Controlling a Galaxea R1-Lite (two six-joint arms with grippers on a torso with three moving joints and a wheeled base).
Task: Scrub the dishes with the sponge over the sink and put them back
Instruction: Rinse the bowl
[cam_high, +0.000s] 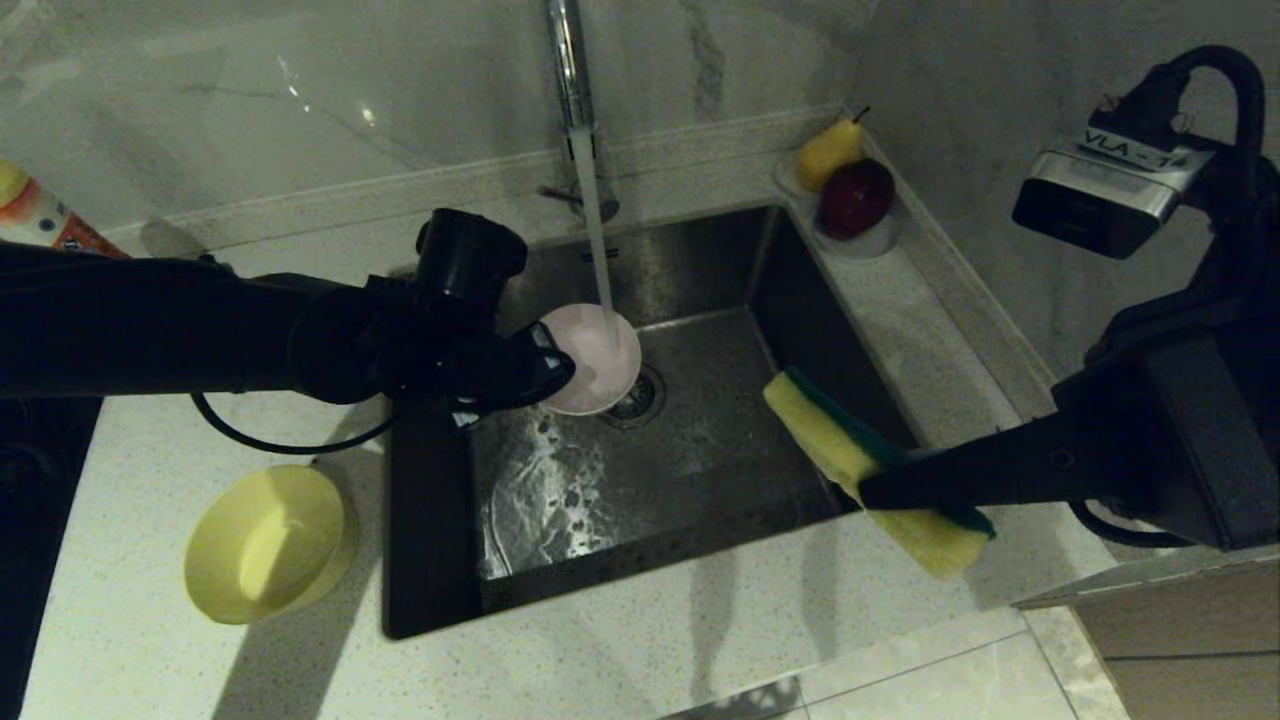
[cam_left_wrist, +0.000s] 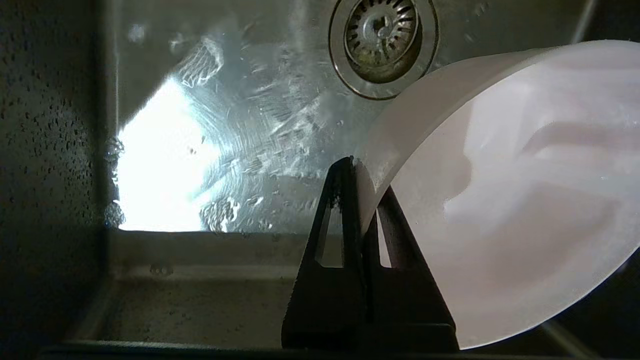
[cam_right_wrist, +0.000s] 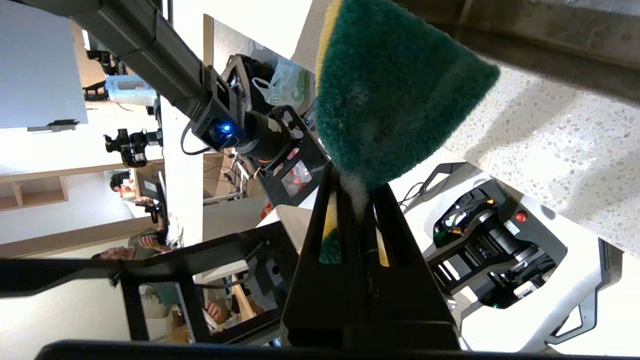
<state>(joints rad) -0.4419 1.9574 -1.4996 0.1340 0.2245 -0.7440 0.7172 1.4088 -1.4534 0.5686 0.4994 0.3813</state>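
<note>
- At the centre of the head view, the left claw (cam_high: 545, 365) is clamped on the near rim of the pink bowl (cam_high: 597, 358), holding it tilted over the sink (cam_high: 700, 450) with the stream from the tap (cam_high: 570, 70) running into it.
- In the left wrist view the two fingers (cam_left_wrist: 345, 210) pinch the bowl's wall, one inside and one outside; the bowl spreads to the right of the frame, with the drain (cam_left_wrist: 382, 42) above it.
- At lower right of the head view, the right claw (cam_high: 880, 485) is squeezed shut on the middle of the sponge (cam_high: 850, 460), which juts over the sink's right corner, green face turned toward the back wall.
- The sponge and the pink bowl are well apart, the drain lying between them.
- Judgement: this looks like the rinse. To do it well, keep the bowl under the stream and above the basin so runoff stays in the sink, and keep the pinch firm, since a wet plastic rim may slip.
- The yellow bowl (cam_high: 268, 545) rests on the counter (cam_high: 150, 640) at lower left, beside the sink; a dish of fruit (cam_high: 850, 195) sits at upper right. No blue bowl is in view.
</note>
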